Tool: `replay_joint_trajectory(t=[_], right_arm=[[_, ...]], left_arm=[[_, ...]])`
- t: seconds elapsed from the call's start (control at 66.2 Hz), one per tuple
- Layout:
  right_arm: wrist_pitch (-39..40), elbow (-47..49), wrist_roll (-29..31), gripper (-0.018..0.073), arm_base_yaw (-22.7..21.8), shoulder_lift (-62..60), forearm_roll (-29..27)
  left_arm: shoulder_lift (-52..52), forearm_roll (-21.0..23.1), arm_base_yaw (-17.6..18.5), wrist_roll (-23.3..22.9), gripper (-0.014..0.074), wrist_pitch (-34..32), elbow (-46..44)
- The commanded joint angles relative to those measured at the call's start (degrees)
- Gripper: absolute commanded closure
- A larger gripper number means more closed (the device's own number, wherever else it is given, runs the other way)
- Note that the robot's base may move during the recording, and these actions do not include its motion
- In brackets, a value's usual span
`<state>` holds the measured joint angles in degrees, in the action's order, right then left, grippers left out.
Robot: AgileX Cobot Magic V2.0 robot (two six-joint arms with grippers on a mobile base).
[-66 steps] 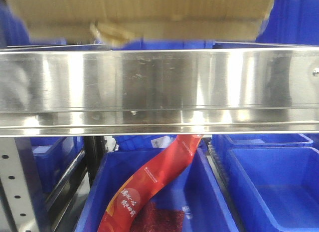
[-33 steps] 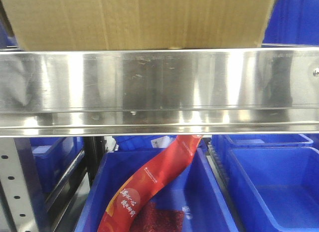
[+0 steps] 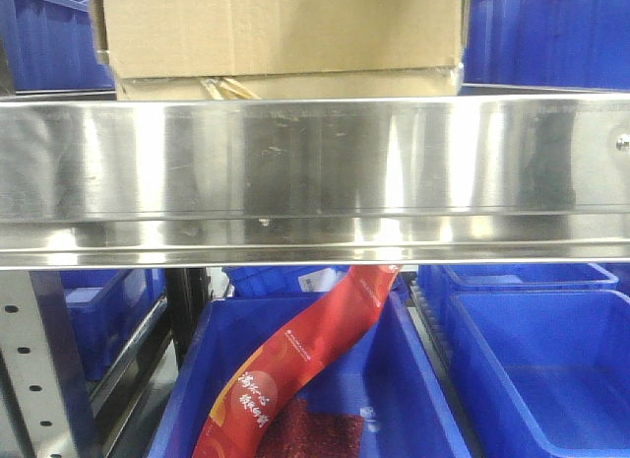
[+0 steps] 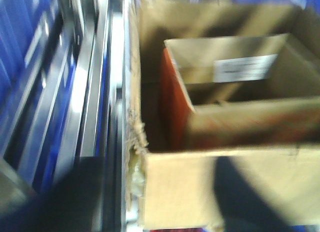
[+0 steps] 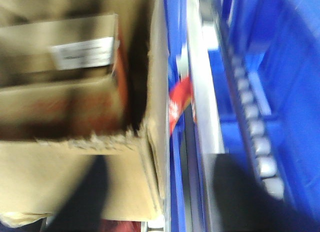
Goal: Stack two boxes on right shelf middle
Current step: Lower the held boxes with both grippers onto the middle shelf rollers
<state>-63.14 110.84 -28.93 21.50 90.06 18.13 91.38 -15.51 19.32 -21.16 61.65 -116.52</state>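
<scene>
Cardboard up top in front view: smaller box [image 3: 281, 30] sits inside open box [image 3: 295, 84], both on steel shelf [image 3: 315, 163], top centre. Red packet [image 3: 295, 364] in blue bin [image 3: 325, 379] below. Left wrist view, blurry: we see open outer box [image 4: 200, 187], smaller box [image 4: 235, 87] nested inside. Right wrist view: same pair, left half. Grippers: we see both, blurred, fingers spread.

— What sits below? 
— A red packet [image 3: 295, 364] leaning in the middle blue bin [image 3: 187, 399]. 
— And beside it? 
— Another blue bin [image 3: 536, 374] at the right edge, more blue bins [image 3: 546, 34] behind.
</scene>
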Motion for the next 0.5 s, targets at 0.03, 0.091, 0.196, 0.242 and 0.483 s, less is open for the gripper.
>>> replay_joint_trajectory(t=[0.03, 0.091, 0.196, 0.242, 0.483], right_arm=[[0.17, 0.40, 0.62, 0.0706, -0.35, -0.67, 0.82], [-0.05, 0.40, 0.62, 0.0726, -0.35, -0.67, 0.82], [-0.20, 0.27, 2.28, 0.0726, -0.35, -0.76, 0.71], [1.43, -0.84, 3.91, 0.0727, -0.35, -1.42, 0.71], [21.59, -20.19, 4.74, 0.0727, -0.35, -12.41, 0.71]], left_arm=[[-0.53, -0.18, -0.34, 0.19, 0.0707, -1.17, -0.84], [-0.53, -0.18, -0.34, 0.19, 0.0707, -1.08, -0.88], [-0.89, 0.95, -0.34, 0.19, 0.0707, 0.99, -0.72], [-1.76, 2.49, -0.34, 1.35, 0.0707, 0.86, 0.27], [-13.90, 6.14, -0.34, 1.83, 0.0707, -17.11, 20.87]])
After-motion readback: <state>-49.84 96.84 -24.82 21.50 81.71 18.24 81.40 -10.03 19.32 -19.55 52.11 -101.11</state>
